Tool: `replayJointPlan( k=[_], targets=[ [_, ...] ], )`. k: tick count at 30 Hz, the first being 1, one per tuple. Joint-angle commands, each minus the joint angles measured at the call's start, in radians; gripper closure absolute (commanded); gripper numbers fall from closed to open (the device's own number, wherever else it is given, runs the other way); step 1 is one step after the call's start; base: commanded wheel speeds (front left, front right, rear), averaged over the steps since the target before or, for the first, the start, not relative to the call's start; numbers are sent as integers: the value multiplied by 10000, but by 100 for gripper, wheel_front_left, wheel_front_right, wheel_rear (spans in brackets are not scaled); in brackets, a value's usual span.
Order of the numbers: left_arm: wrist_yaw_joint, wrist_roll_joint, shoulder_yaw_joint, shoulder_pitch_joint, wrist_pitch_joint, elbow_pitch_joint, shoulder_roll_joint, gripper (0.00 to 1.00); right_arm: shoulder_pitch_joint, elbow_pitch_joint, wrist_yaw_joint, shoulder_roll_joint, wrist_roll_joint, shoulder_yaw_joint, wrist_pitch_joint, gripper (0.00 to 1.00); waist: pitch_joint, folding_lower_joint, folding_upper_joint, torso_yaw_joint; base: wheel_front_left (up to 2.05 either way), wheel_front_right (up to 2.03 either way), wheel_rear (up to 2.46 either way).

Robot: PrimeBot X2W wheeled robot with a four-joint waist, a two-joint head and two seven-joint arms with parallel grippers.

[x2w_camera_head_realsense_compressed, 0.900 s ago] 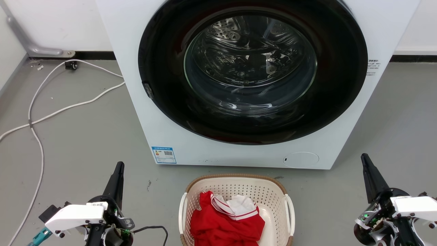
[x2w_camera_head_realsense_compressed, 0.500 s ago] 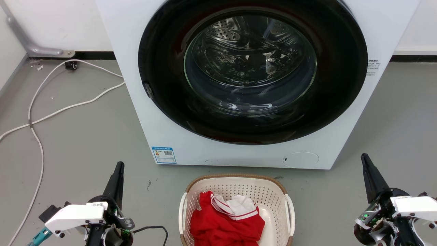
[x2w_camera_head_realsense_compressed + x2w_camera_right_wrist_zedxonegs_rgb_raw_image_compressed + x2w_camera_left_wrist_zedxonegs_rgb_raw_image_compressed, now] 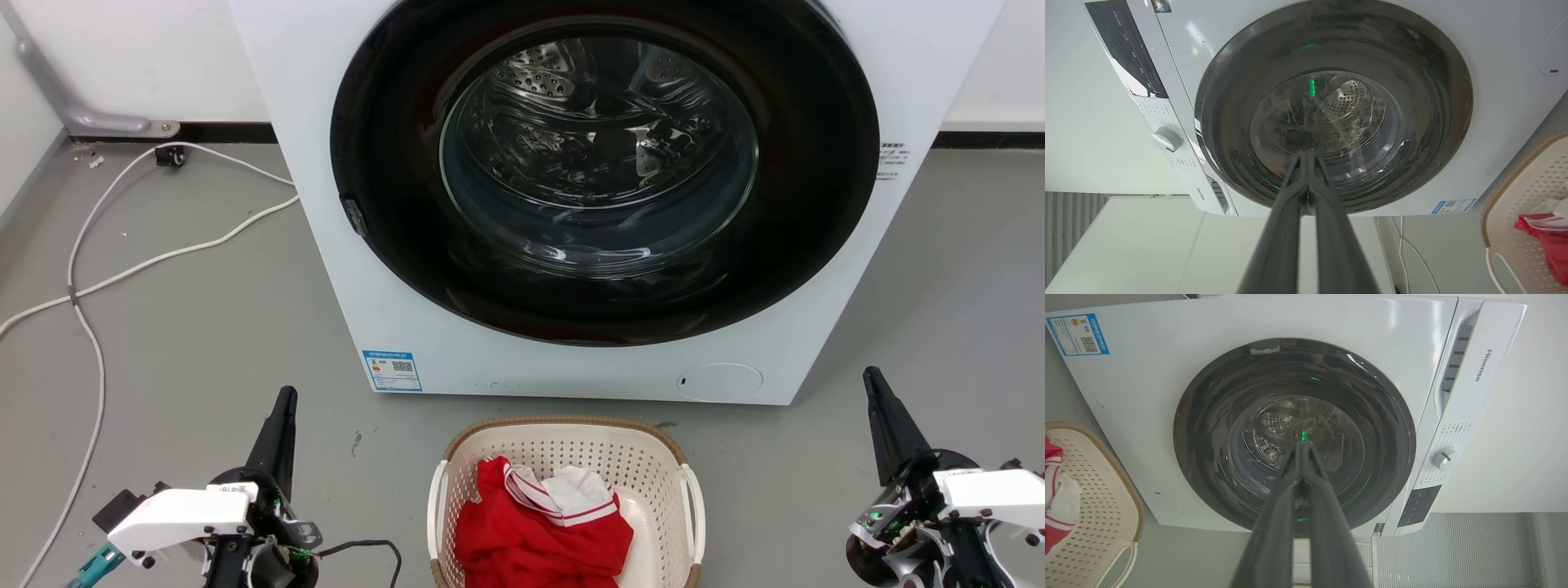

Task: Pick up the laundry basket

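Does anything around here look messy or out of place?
Only slightly: white cables trail loose across the floor left of the washing machine, and red clothing lies bunched in the laundry basket. Nothing looks spilled or broken.

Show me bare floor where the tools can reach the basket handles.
Bare floor lies between the laundry basket and the right tool, and between it and the left tool, bar a thin black cable. Tight: the strip before the washing machine. White cables cross the far left.
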Motion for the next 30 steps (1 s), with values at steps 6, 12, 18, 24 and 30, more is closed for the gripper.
replayJointPlan(
  k=[6,12,18,24,30],
  targets=[
    [-26,-19,26,-53,17,-45,-19,100,-115,-28,-4,34,-50,6,3,100,0,0,-1,0,0,0,0],
    [2,15,-57,210,-50,215,-23,0,216,230,-2,15,-14,25,-44,0,3,1,-1,0,0,0,0],
    [3,786,16,303,-460,-46,-20,0,306,56,-2,14,-786,43,-455,0,15,1,-1,-1,0,0,0],
    [163,2036,14,346,-744,-351,-19,0,399,-360,-2,13,-2264,131,-741,0,36,1,-1,-4,0,0,0],
    [457,3279,-128,437,-1009,-703,-17,0,502,-729,-2,12,-3849,304,-1009,0,62,1,-1,-3,0,0,0]
  ],
)
